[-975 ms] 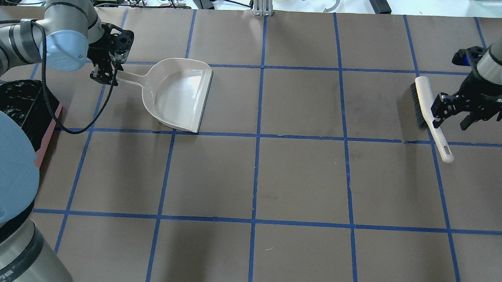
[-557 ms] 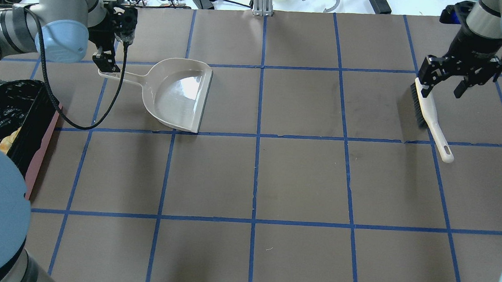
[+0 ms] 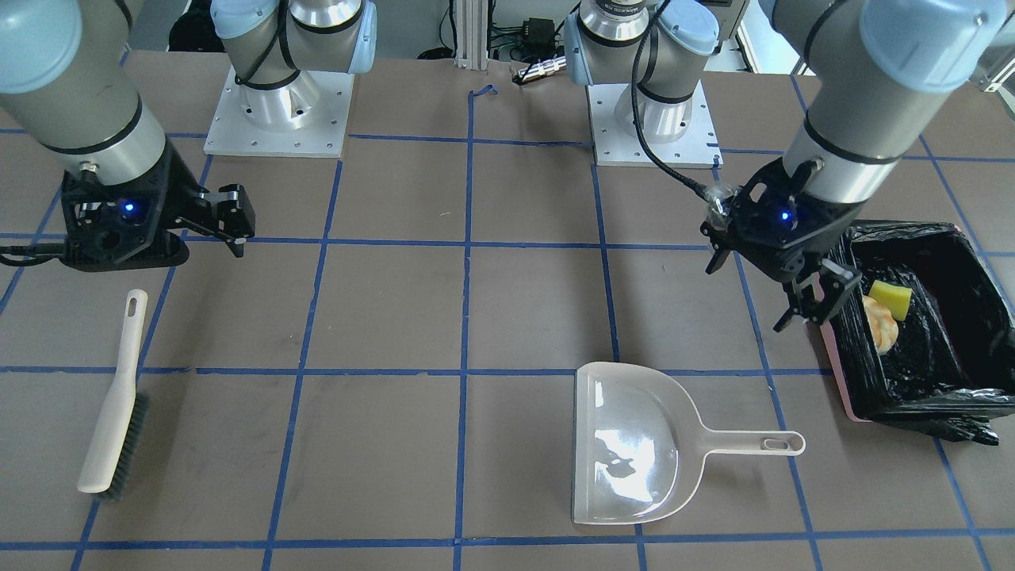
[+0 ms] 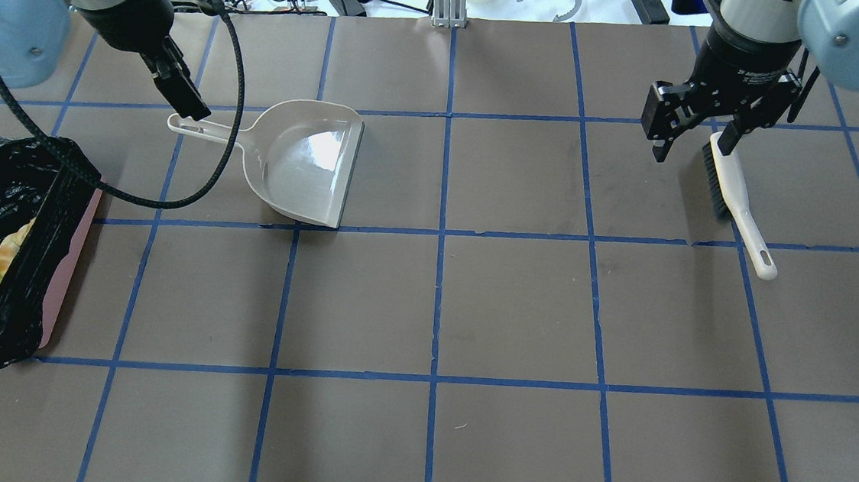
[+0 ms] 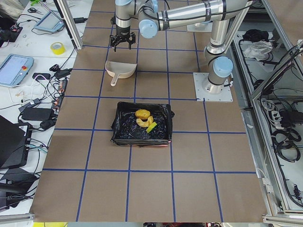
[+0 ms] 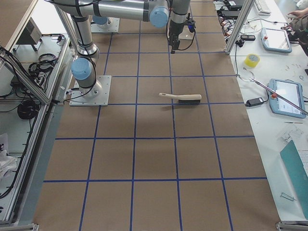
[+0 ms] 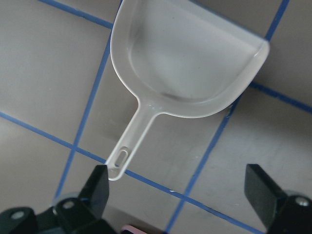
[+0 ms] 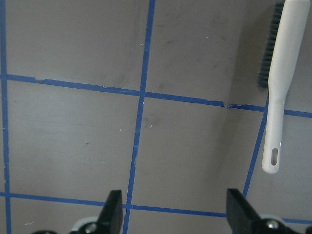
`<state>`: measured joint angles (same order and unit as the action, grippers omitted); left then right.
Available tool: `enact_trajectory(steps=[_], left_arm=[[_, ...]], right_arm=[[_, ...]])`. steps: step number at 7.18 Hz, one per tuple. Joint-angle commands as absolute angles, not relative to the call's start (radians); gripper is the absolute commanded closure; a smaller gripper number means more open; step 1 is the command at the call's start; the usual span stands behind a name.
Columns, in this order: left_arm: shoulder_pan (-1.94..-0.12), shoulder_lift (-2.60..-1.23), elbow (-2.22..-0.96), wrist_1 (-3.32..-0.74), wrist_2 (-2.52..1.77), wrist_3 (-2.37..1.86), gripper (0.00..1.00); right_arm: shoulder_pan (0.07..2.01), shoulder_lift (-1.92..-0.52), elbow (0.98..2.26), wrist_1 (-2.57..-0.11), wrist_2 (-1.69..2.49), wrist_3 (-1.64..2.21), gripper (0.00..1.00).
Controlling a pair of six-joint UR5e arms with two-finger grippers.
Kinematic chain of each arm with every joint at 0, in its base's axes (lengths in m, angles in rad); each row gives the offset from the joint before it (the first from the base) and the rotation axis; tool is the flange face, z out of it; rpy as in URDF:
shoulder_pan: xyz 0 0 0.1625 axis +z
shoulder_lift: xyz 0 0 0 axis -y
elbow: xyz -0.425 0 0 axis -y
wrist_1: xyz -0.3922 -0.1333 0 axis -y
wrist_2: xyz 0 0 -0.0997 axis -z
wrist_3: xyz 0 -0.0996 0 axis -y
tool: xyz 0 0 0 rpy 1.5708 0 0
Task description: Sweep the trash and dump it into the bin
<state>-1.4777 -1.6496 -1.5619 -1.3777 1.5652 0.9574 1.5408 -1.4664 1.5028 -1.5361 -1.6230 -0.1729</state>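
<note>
Trash (image 3: 882, 323) lies in the bin (image 4: 65, 274) at far left.
Left pincer (image 7: 175, 175), spread, hangs over the dustpan (image 4: 305, 162) handle; right pincer (image 4: 692, 143), spread, hangs near the brush (image 4: 733, 184) on the table (image 4: 516, 309).

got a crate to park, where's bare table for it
The wide stretch between the dustpan and the brush is bare, as are the squares nearer the robot. Tight only between the bin and dustpan, where the left gripper hangs.
</note>
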Motion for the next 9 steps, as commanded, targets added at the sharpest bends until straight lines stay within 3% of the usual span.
enact_trajectory(steps=[1, 3, 5, 9], left_arm=[[-1.517, -1.56, -1.566, -1.503, 1.56, 0.522, 0.0], [-1.578, -1.537, -1.586, -1.574, 1.571, 0.166, 0.0], [-1.583, -1.536, -1.588, -1.575, 1.574, 0.088, 0.0], [-1.583, -1.531, -1.578, -1.643, 1.58, 0.072, 0.0]], right_arm=[[1.574, -1.537, 1.5, -1.517, -1.617, -0.16, 0.21], [1.603, -1.542, 1.5, -1.529, -1.614, -0.164, 0.19], [1.605, -1.54, 1.503, -1.56, -1.571, -0.164, 0.0], [1.598, -1.542, 1.508, -1.597, -1.589, -0.063, 0.0]])
